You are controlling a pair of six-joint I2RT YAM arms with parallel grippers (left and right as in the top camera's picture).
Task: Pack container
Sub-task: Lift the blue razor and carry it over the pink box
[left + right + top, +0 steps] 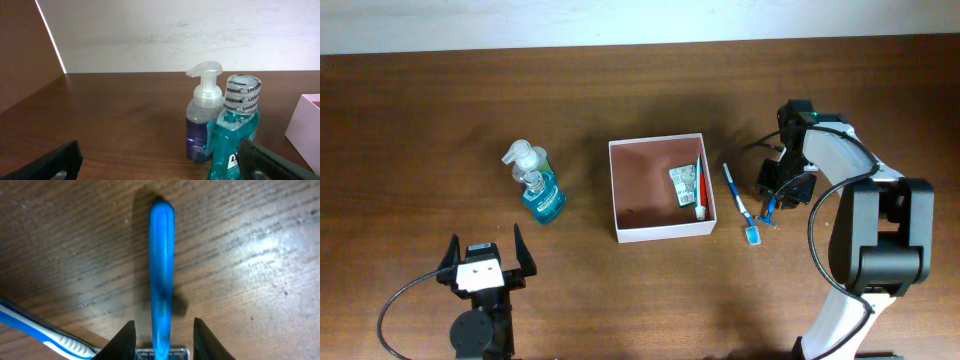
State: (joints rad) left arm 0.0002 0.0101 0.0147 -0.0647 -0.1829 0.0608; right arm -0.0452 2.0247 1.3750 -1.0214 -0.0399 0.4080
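The right wrist view shows the right tool [164,325] straddling a blue razor [161,255], a toothbrush [35,330] beside it; whether it grips, I cannot tell. Overhead, the container [660,233] sits mid-surface, the left tool [485,245] spread wide near two bottles [535,180]

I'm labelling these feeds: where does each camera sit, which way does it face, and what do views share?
Overhead: above, facing straight down on the shallow white-walled square container; left gripper and right gripper show.
Left wrist: low, facing across at a teal mouthwash bottle and clear pump bottle; its dark fingers at bottom corners.
Right wrist: facing down at a blue plastic razor between its fingers.
Shared: overhead and right wrist both show razor and blue-white toothbrush.
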